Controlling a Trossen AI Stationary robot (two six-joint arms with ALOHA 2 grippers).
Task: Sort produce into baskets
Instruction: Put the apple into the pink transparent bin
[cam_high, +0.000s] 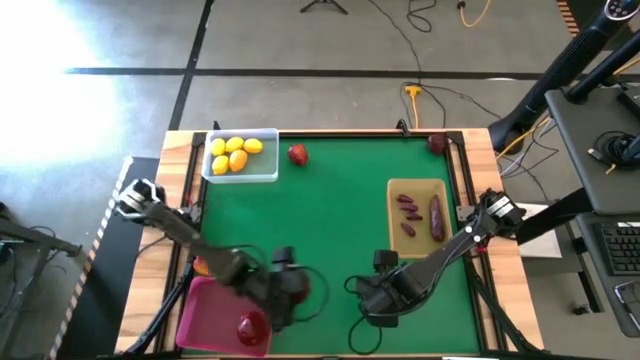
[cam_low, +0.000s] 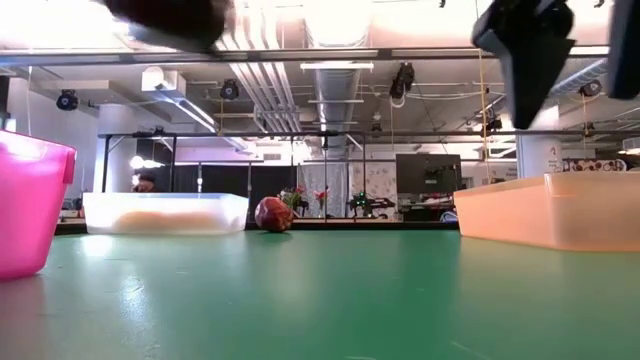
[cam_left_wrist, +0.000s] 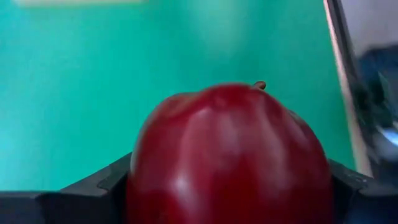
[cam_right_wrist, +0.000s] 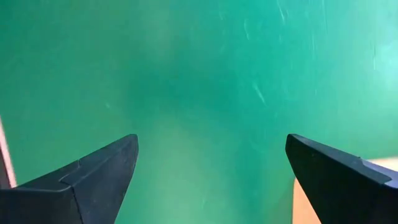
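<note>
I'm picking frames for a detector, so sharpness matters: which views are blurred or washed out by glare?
Left wrist view: the red fruit in the left end effector fills the lower middle of the frame, soft and out of focus. Low view: ceiling lights blow out, arms overhead smear dark. High view: floor glare at upper left, table evenly lit.

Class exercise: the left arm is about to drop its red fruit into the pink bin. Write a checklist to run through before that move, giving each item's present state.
1. Left gripper shut on the red fruit: ok.
2. Fruit above the pink bin: cannot tell; it shows at the bin's edge.
3. Room left in the bin: ok, one red fruit inside.
4. Right gripper open, holding nothing: ok.
5. Right gripper away from the bin: ok.
</note>
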